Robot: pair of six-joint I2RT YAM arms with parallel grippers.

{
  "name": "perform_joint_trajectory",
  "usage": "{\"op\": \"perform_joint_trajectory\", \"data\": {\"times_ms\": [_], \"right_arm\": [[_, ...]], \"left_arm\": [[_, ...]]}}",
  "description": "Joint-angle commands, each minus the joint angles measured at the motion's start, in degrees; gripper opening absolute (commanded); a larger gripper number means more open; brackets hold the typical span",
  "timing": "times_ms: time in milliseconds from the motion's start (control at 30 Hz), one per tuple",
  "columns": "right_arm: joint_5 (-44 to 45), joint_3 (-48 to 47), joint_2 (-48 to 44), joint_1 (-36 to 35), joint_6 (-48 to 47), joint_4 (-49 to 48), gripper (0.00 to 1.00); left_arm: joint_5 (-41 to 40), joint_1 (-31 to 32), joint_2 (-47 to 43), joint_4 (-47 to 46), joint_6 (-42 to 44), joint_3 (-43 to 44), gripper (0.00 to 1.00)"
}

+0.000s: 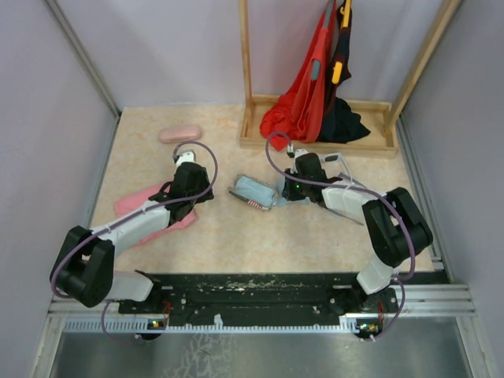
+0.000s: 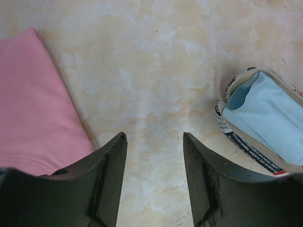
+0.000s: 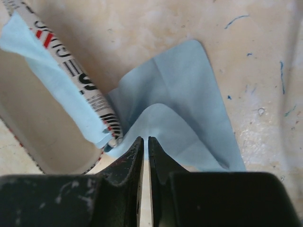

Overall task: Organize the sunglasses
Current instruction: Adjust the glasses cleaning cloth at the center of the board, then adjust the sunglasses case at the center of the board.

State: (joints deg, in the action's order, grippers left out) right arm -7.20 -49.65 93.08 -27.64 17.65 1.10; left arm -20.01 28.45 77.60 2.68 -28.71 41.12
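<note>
No sunglasses show plainly in any view. An open flag-printed case [image 1: 253, 193] lies at the table's middle, lined with light blue [image 2: 265, 113]. My right gripper [image 3: 145, 138] is down on the table just right of the case [image 3: 80, 80], its jaws nearly together on a raised fold of a light-blue cloth [image 3: 189, 94] lying beside it. My left gripper [image 2: 154, 135] stands open over bare tabletop, nothing between its fingers, with a pink cloth [image 2: 33, 104] on its left and the case on its right.
A pink oblong case [image 1: 179, 134] lies at the back left. The pink cloth [image 1: 138, 201] is spread under the left arm. A wooden rack [image 1: 331, 143] with a hanging red bag [image 1: 303, 94] and dark fabric stands at the back right.
</note>
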Motion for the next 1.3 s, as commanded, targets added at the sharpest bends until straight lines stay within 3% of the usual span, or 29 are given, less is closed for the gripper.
{"op": "perform_joint_trajectory", "data": {"times_ms": [0, 300, 600, 900, 1267], "right_arm": [[-2.4, -0.3, 3.4, 2.5, 1.1, -4.6, 0.09], [1.8, -2.9, 6.7, 4.2, -1.0, 1.1, 0.09], [16.7, -4.6, 5.1, 4.3, -3.4, 6.2, 0.1], [2.2, -3.4, -3.5, 4.3, -5.3, -3.4, 0.23], [-4.0, -16.2, 9.8, 1.9, -8.4, 2.5, 0.2]], "left_arm": [[0.5, -0.3, -2.1, 0.2, -0.8, -0.2, 0.57], [0.2, -0.3, -4.1, 1.1, -1.0, -1.5, 0.57], [0.2, -0.3, -5.4, 1.7, -0.8, -1.6, 0.58], [3.4, -0.2, -7.2, 2.6, -1.8, -3.2, 0.57], [10.5, 0.9, -3.6, -1.0, -5.7, -7.8, 0.55]]}}
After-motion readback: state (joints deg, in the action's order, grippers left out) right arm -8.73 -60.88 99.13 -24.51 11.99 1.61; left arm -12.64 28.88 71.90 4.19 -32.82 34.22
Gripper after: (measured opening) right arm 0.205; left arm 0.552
